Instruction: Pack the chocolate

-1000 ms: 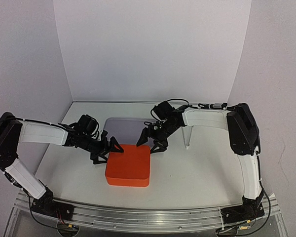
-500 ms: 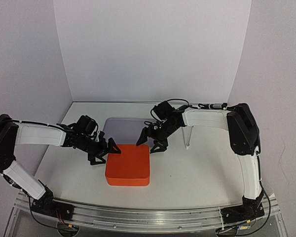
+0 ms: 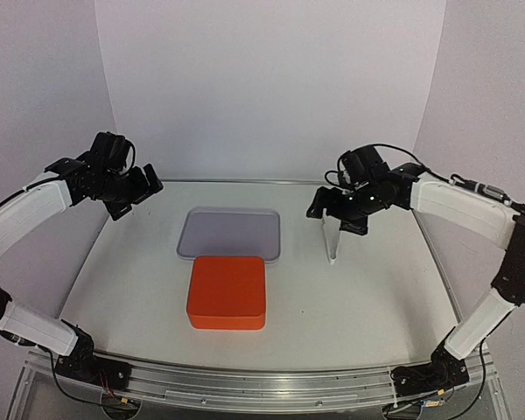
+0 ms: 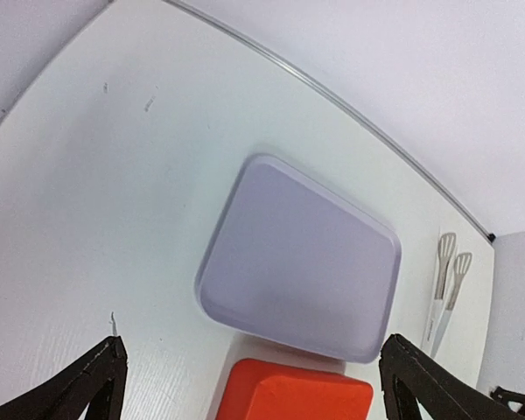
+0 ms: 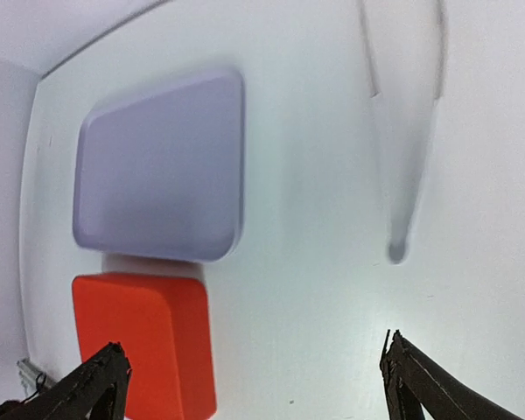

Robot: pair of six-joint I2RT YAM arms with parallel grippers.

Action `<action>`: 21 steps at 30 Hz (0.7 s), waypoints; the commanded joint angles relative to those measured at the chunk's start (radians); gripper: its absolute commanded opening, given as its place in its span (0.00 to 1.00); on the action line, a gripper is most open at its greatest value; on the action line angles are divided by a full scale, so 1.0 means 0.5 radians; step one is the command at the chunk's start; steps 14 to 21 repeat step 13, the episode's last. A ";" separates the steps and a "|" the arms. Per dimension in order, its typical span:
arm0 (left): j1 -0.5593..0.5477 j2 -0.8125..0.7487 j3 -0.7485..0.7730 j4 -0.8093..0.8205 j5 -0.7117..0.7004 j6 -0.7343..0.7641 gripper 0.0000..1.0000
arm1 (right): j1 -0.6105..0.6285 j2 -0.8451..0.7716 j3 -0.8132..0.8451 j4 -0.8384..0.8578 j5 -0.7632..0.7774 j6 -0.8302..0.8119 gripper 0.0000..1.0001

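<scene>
No chocolate chunks show in any view. A closed orange box sits on the table in front of an empty lavender tray. My left gripper is open and empty, raised at the far left, well away from the box. My right gripper is open and empty, raised above the white tongs to the right of the tray. The left wrist view looks down between the open left gripper at the tray and box. The right wrist view shows the open right gripper, the box and the tray.
The white tongs lie right of the tray, also seen in the left wrist view and blurred in the right wrist view. White walls enclose the table at the back and sides. A metal rail runs along the near edge.
Both grippers have left the orange box's far corners and risen, the left arm swinging far left and back, the right arm right and back. The box stays closed in place.
</scene>
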 commanded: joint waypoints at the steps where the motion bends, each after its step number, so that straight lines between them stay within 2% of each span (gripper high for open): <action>1: 0.040 -0.057 0.111 -0.232 -0.329 0.047 1.00 | 0.016 -0.401 -0.151 -0.209 0.932 -0.227 0.98; 7: 0.075 -0.052 0.089 -0.209 -0.340 0.014 1.00 | 0.016 -0.693 -0.308 -0.237 1.339 -0.279 0.98; 21: 0.121 -0.050 0.056 -0.155 -0.296 0.035 1.00 | 0.016 -0.720 -0.322 -0.252 1.421 -0.267 0.98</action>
